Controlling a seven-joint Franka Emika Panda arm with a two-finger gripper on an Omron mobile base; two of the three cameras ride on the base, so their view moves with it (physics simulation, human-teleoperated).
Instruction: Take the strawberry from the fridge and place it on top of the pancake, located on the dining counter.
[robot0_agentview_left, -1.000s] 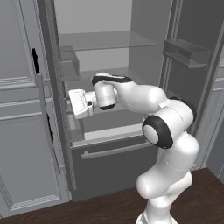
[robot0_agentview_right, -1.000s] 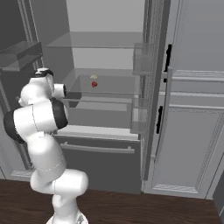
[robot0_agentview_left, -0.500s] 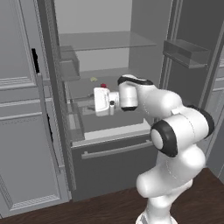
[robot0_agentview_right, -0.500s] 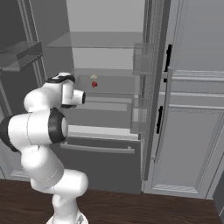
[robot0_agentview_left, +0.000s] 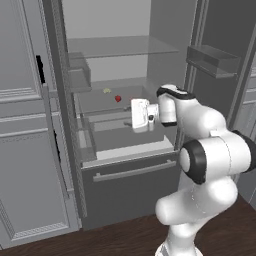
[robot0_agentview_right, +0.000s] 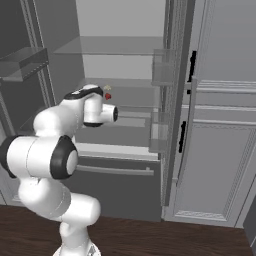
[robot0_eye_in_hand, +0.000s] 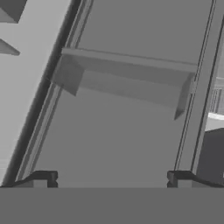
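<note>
The fridge (robot0_agentview_left: 131, 186) stands with both upper doors open, also seen from the other side (robot0_agentview_right: 116, 192). The strawberry (robot0_agentview_left: 118, 98), tiny and red, lies on the middle shelf (robot0_agentview_left: 137, 95), toward its back; the right base view shows the strawberry (robot0_agentview_right: 108, 96) just above my wrist. My gripper (robot0_agentview_left: 133, 116) hovers in front of that shelf, slightly lower than the berry and to its right, pointing sideways at the left door. In the hand view my gripper (robot0_eye_in_hand: 111, 180) is open, with nothing between its fingertips (robot0_eye_in_hand: 43, 178). The pancake and the dining counter are out of view.
A small pale yellowish item (robot0_agentview_left: 106, 90) lies just left of the berry. Door bins (robot0_agentview_left: 80, 75) hang on the left door, and one bin (robot0_eye_in_hand: 127, 72) faces the hand camera. A clear bin (robot0_agentview_left: 212, 59) juts from the right door. Grey cabinets (robot0_agentview_right: 220, 150) flank the fridge.
The arm has swung right, carrying the hand from beside the left door to the middle of the fridge opening, closer to the strawberry. The jaws have stayed wide apart.
</note>
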